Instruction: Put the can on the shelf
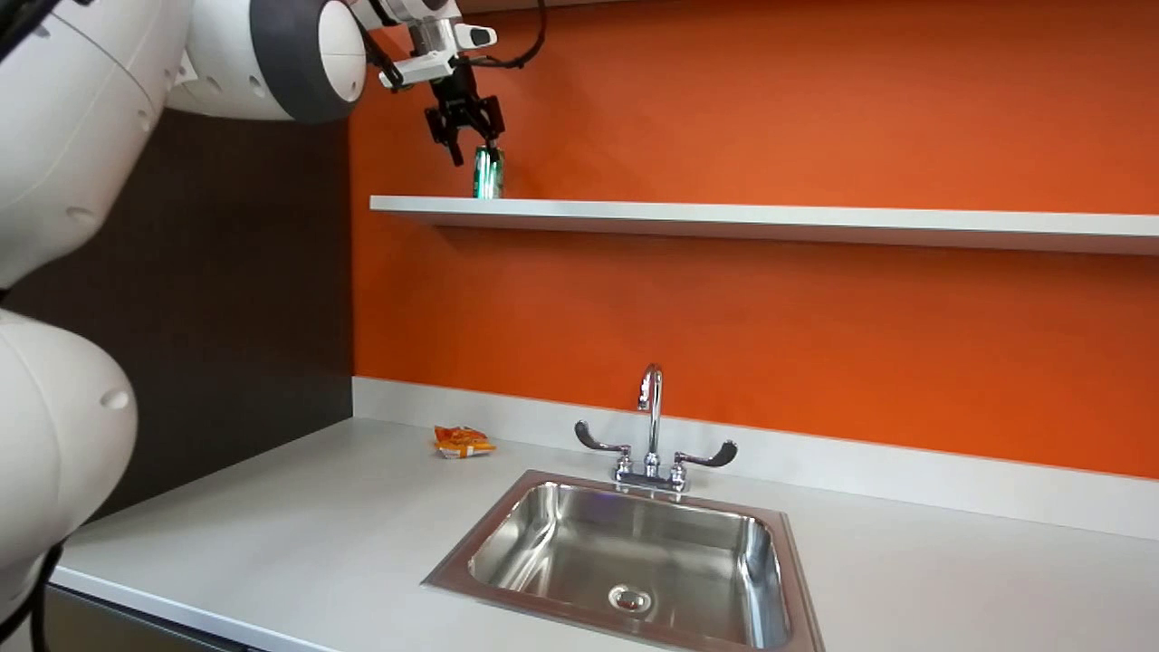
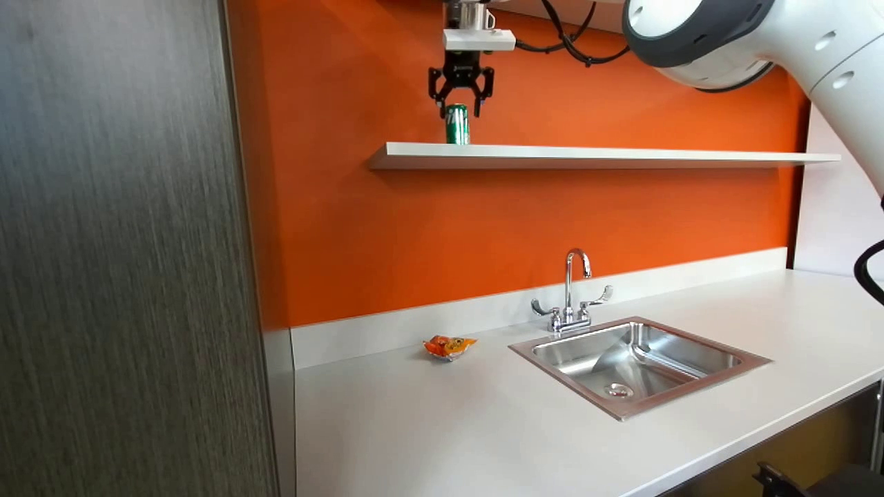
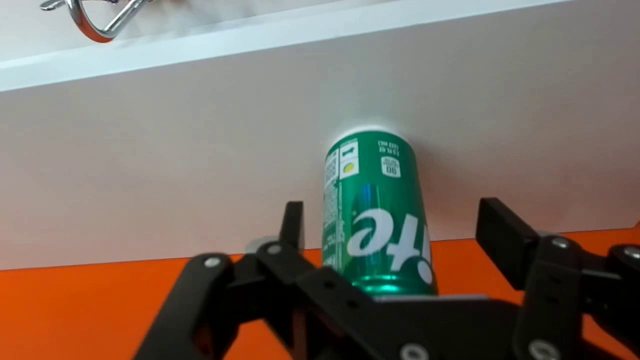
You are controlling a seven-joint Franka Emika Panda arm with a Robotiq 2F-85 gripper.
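Note:
The green can stands upright on the white wall shelf near one end of it. In an exterior view the can is close to the end of the shelf. My black gripper points down over the can's upper part; it also shows there in an exterior view. In the wrist view the can stands between the two spread fingers, nearer the left finger, with a gap visible on both sides. Its top is hidden behind the gripper. Its base meets the shelf surface.
The orange wall is right behind the shelf. Below are the white counter, the steel sink, the faucet and a small orange packet. A dark panel stands at the counter's end.

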